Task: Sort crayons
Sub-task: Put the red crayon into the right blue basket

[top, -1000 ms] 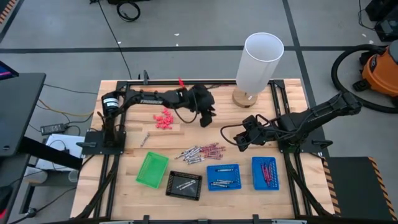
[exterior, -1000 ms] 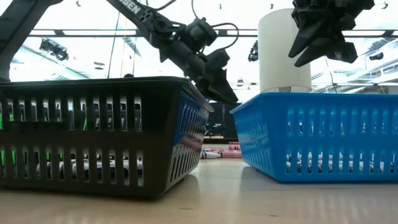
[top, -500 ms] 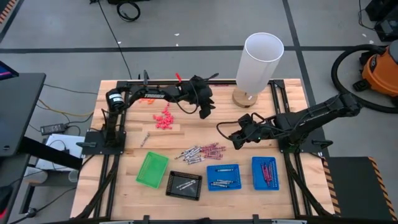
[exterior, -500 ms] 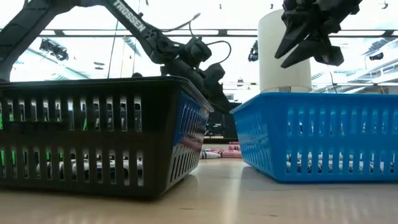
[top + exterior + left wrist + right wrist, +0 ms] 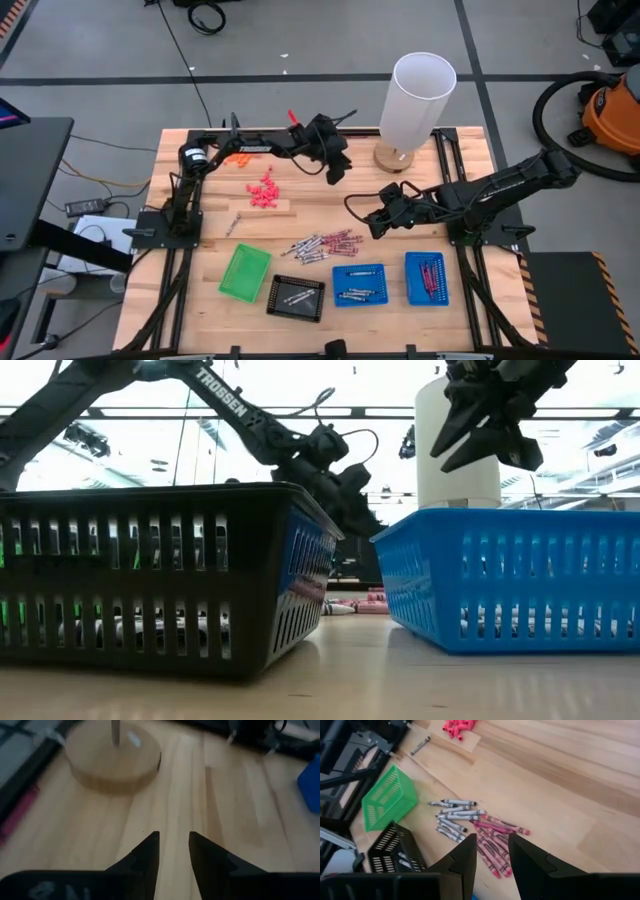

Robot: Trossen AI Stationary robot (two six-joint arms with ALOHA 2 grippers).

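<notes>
While your left gripper retreats far, narrowed and empty, your right gripper, part-open and empty, nears the crayon pile.

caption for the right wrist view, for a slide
Right tool hovering open above a loose pile of crayons on the table.

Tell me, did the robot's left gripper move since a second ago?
Yes. In the high view the left gripper has moved toward the table's far edge, closer to the white cylinder.

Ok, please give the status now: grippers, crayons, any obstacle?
Left gripper empty, near lamp base. Right gripper open, empty, beside loose crayons. No obstacle.
</notes>
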